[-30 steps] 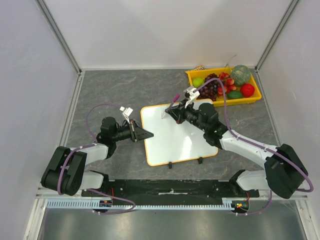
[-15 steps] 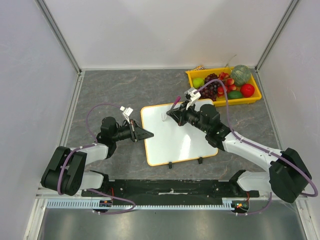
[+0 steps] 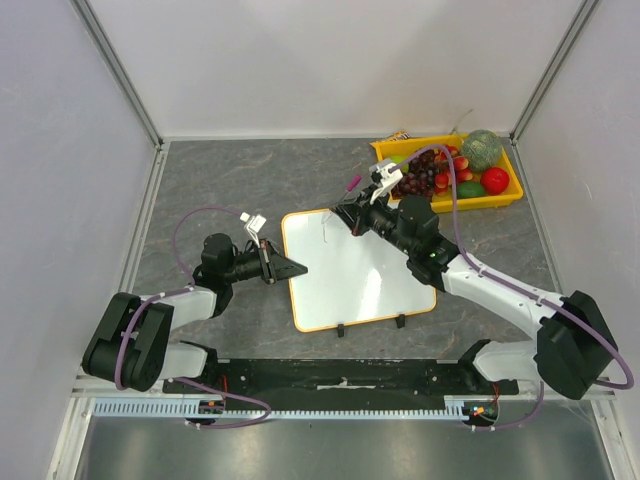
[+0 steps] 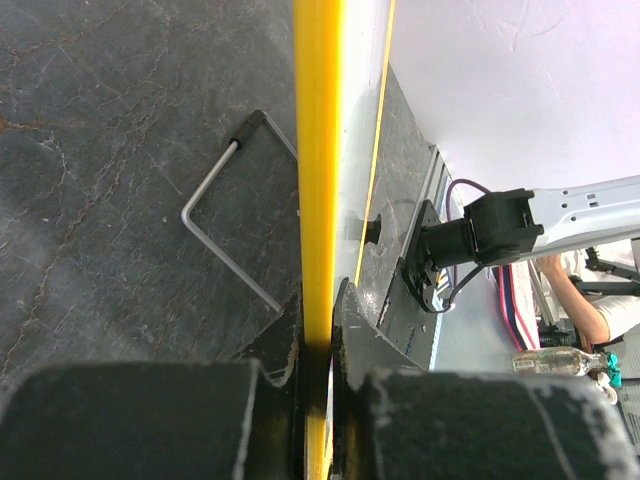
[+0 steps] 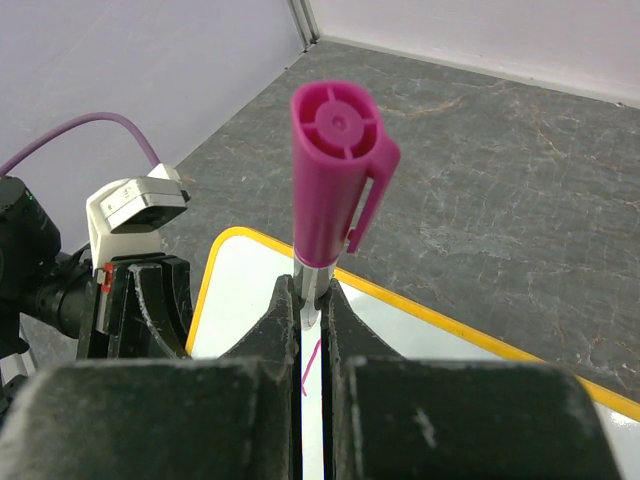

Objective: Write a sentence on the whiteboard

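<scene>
Thin, stiff and light, the whiteboard lies flat on the table and would likely skate; the left pincer clamps its left rim. Over its far edge the right pincer grips a slim marker.

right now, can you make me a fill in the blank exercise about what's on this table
1. The left fingers are shut on the whiteboard's ___ rim.
2. A pink ___ is clamped between the right fingers.
3. The tray of fruit sits at the table's far ___ corner.
Missing words: yellow; marker; right.
</scene>
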Motion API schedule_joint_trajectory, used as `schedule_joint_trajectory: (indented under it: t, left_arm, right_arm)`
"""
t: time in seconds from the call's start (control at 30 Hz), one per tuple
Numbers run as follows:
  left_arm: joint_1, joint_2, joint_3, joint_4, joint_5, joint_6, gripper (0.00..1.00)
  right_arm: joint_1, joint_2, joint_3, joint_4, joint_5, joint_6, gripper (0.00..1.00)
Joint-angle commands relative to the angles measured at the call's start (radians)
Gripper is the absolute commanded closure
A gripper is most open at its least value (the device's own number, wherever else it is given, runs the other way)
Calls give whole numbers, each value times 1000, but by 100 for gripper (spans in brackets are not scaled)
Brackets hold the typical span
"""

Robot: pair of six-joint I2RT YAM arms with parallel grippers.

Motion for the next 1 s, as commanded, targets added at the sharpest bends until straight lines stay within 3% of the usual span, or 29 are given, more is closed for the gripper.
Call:
schedule_joint_trajectory:
  t: [0.0,0.97]
  left_arm:
    - [2,35,-13,-131,-173,178,98]
    - [2,37,-13,-130,-173,179,98]
  right_arm:
    - [2,18,50,10,21,-3,100]
    - [0,32,38,-74,124,-15,100]
